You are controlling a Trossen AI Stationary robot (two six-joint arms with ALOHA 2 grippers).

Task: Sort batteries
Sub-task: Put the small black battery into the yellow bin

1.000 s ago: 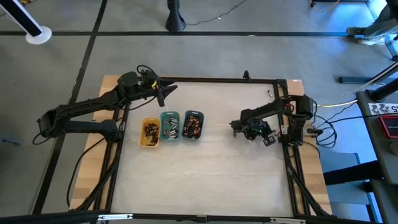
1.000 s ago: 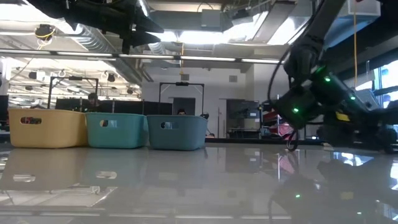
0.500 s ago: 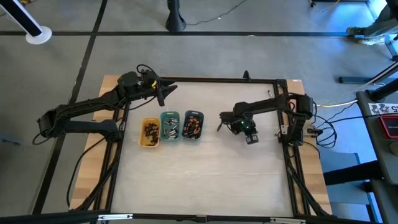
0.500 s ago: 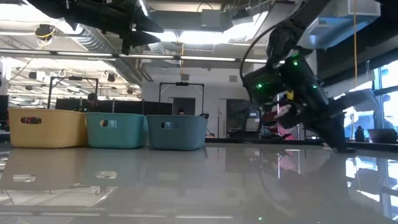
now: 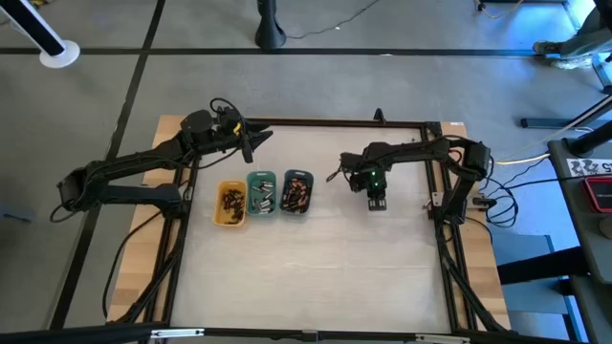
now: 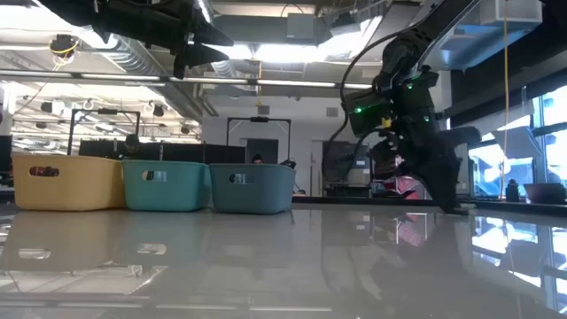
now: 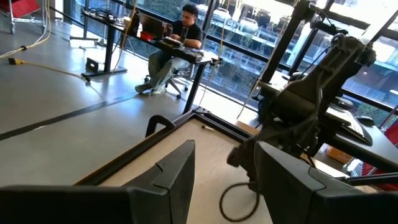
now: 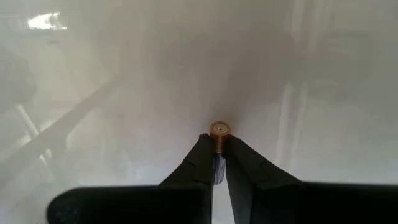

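Note:
Three small trays stand in a row left of the table's middle: a yellow tray with dark batteries, a teal tray with silvery ones and a grey-blue tray with copper-toned ones. My right gripper hangs to the right of the trays, pointing steeply down, shut on one copper-toned battery. My left gripper waits open and level, high above the table beyond the trays' far side, with nothing between its fingers. My right gripper pinches the battery between its two fingertips, coming at it from above. The battery lies along the fingers, and only its copper-toned end sticks out past the tips. It hangs clear of the table top.
The white table top lies bare to the near side and between the trays and my right gripper. A dark frame runs round the table's edges. In the left wrist view a person sits at a desk far beyond the table.
My right gripper has gone from near the table's right edge toward the trays and risen a little, tipping from a slant to point steeply down. It has stayed shut.

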